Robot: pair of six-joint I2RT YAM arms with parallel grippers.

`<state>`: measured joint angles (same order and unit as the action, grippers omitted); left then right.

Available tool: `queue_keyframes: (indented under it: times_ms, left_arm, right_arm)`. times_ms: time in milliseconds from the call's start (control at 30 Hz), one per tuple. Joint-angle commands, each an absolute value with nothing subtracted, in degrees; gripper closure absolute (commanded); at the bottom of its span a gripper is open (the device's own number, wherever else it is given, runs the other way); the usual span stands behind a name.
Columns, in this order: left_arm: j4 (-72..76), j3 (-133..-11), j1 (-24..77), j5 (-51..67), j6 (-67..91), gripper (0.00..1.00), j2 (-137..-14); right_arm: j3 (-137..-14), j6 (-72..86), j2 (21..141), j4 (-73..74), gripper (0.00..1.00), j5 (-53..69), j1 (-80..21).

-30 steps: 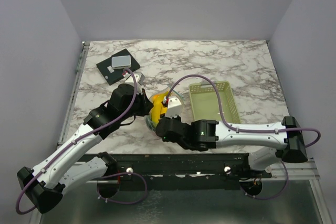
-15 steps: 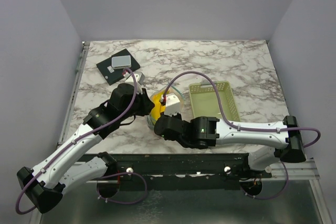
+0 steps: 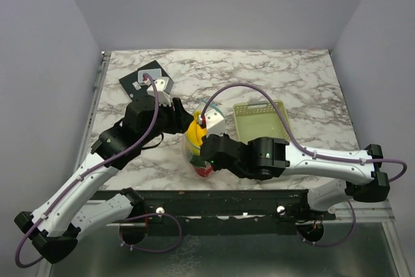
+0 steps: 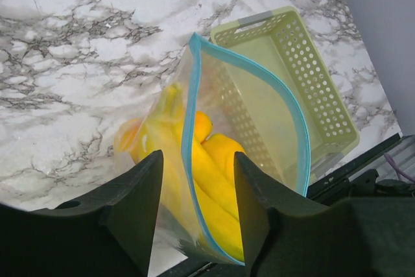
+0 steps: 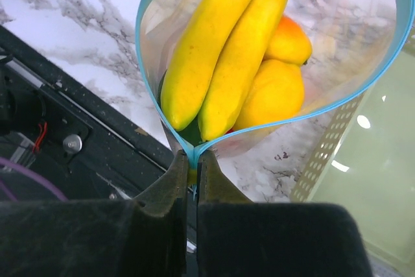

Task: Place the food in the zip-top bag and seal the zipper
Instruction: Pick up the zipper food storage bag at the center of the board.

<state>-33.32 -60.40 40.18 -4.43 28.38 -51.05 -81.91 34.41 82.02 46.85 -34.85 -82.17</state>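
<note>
The zip-top bag (image 3: 196,139) hangs with its mouth open between my two grippers. Inside lies the food: yellow bananas (image 5: 214,43), a lemon-like piece (image 5: 272,92) and an orange ball (image 5: 287,40); a red piece (image 3: 204,170) shows at the bottom. My right gripper (image 5: 192,160) is shut on the end of the light blue zipper (image 5: 146,17), where its two sides meet. My left gripper (image 4: 198,189) is open, and one side of the zipper (image 4: 191,160) runs between its fingers (image 4: 139,205), touching neither. In the top view the left gripper (image 3: 183,121) is at the bag's left side.
The pale green mesh basket (image 3: 260,124) stands just right of the bag, and its wall (image 4: 324,95) shows behind the bag in the left wrist view. A black plate (image 3: 133,84) lies at the back left, partly behind my left wrist. The table's black front rail (image 5: 71,115) runs below the bag.
My left gripper has opened, let go of the bag's edge and risen. The right arm has shifted while it kept hold of the zipper end.
</note>
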Motion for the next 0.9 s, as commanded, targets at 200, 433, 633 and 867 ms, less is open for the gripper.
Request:
queue_keyframes:
  times_ms: [200,433,633,867]
  left_arm:
    - [-35.68,-66.33,40.08,2.39,19.73,0.35,-47.6]
    - [-35.6,-66.98,40.08,11.53,11.73,0.26,-43.92]
    - [-35.46,-65.86,40.07,19.73,7.89,0.26,-41.79]
    - [-33.31,-64.42,40.06,31.18,6.7,0.28,-39.22]
  right_arm:
    - [-88.82,25.21,79.4,52.97,0.99,-25.79,-82.7]
    - [-91.99,19.65,78.63,55.16,0.99,-15.25,-82.72]
    - [-96.17,16.43,79.18,57.37,0.99,-8.28,-82.74]
    - [-100.66,12.51,80.99,59.63,0.99,-0.69,-83.31]
